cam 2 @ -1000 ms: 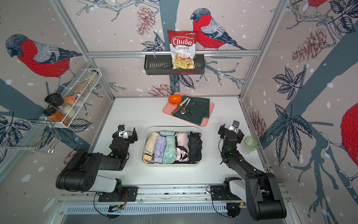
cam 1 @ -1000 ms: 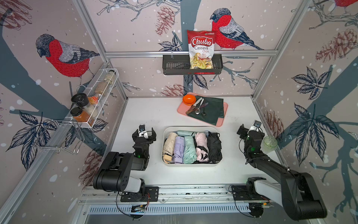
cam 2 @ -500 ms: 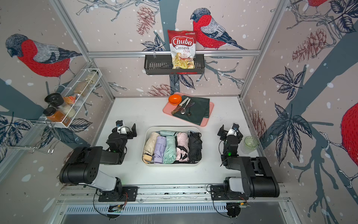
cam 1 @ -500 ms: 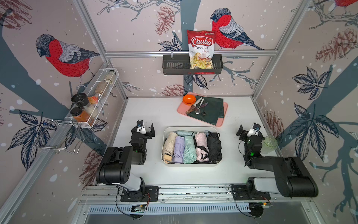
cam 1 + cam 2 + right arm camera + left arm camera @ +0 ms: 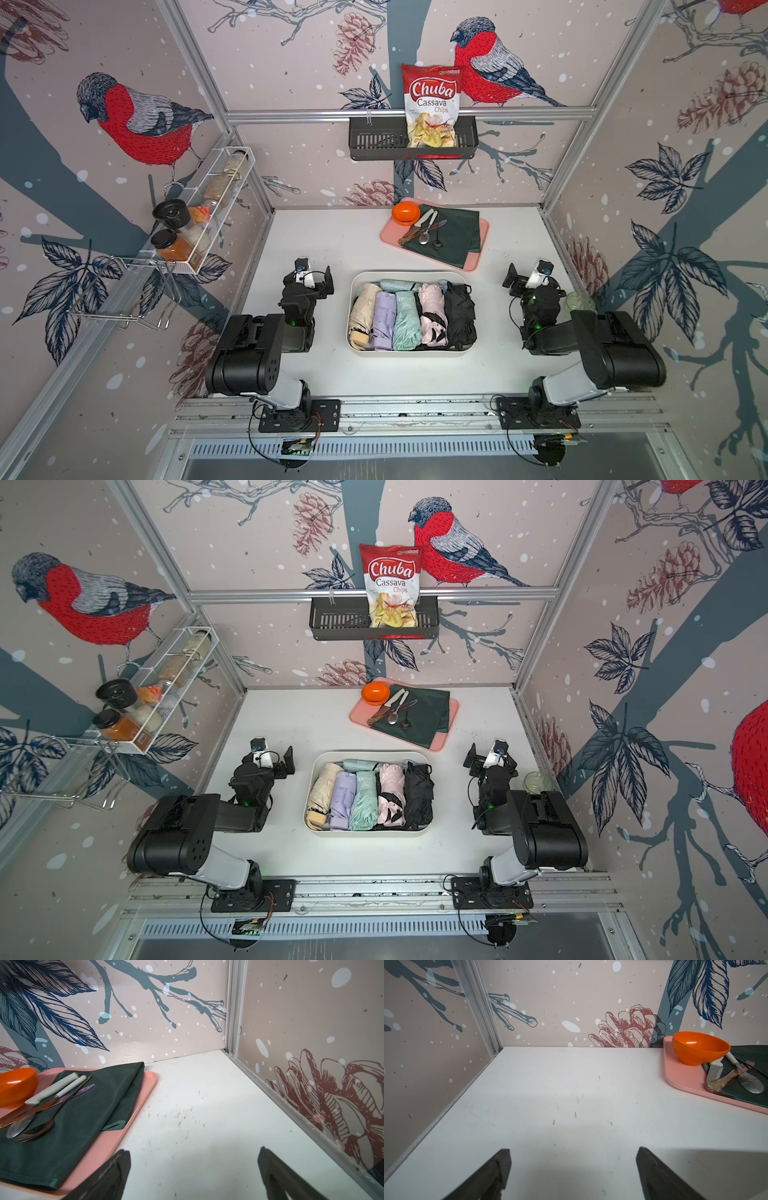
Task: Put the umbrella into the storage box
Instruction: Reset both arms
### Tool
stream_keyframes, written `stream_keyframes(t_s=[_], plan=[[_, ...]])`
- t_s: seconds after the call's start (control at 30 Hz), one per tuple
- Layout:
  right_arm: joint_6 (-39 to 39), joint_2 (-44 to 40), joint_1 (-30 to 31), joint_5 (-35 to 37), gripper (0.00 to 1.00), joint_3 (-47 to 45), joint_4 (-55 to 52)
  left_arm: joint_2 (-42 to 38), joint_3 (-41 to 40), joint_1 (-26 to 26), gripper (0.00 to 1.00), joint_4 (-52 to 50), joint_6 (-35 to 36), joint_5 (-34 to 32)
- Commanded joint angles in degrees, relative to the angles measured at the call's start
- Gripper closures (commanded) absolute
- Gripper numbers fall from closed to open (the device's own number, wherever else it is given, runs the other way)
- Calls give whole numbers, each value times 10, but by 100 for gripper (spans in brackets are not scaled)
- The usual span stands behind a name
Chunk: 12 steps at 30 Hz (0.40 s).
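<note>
Enclosure papered with bullfinches and pine cones; white table (image 5: 332,232), scuffed. The storage box (image 5: 409,274) sits centre-near, directly between the two arms. It holds five folded umbrellas side by side: beige (image 5: 362,307), lilac (image 5: 384,320), mint (image 5: 407,320), pink (image 5: 432,309) and black (image 5: 459,316), long axes running near to far. A pale blue umbrella (image 5: 397,285) lies crosswise at the far end. No umbrella is visible outside the box. The left gripper (image 5: 309,280) stands just left of the box and the right gripper (image 5: 532,280) well to its right, so the left is the nearer; both point to the far wall. The wrist views show left fingers (image 5: 494,1172) and right fingers (image 5: 112,1174) spread wide over bare table, holding nothing. Judgement: placement appears complete, no grasp pending. Legible writing: "Chuba Cassava Chips" on the red bag (image 5: 432,104) in the black wall basket (image 5: 374,141). Spice-jar labels cannot be read.
</note>
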Motion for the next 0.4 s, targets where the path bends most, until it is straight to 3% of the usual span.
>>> stream_keyframes(t_s=[0.0,0.37], plan=[[10,1,0,9,0,0,23,-3,2,0,3,12,-2,-1],[10,1,0,9,0,0,24,-3,2,-1,3,12,-2,-2]])
